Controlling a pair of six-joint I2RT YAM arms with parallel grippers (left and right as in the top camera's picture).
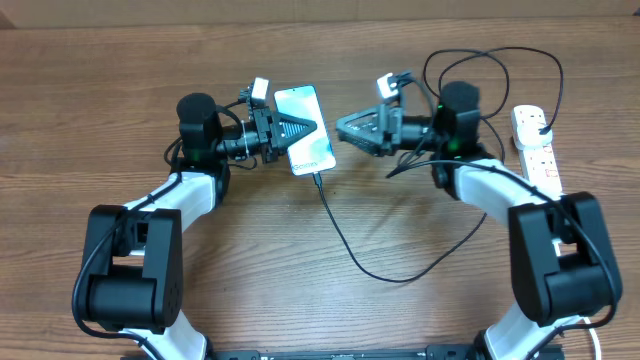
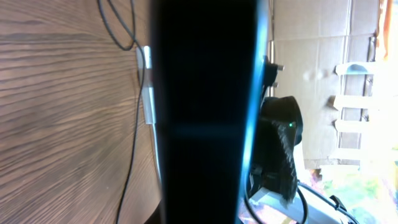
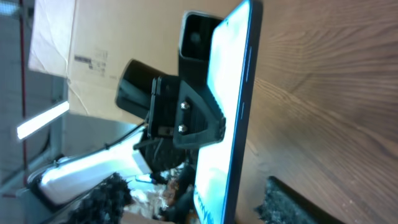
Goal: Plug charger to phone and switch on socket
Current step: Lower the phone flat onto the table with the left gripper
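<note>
Left gripper (image 1: pixel 305 129): clamped on the phone (image 1: pixel 300 100), one finger across the screen.
Right gripper (image 1: pixel 345 128): at the phone's 3 o'clock, apparently empty; it is well open.
Phone: near the table's 12 o'clock, held off flat.
Charger (image 1: pixel 345 240): tip at the phone's 6 o'clock end, seemingly seated.
Socket (image 1: pixel 533 145): far out at 3 o'clock, well apart, not yet switched.
Risk: cable looped around the right arm could snag on the reach and pull the tip out.
Risk: a push on the switch might slide the strip.

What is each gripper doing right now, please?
Left gripper: closed on the slim rectangular smartphone with a light blue-teal screen.
Right gripper: open, holding nothing.
</note>
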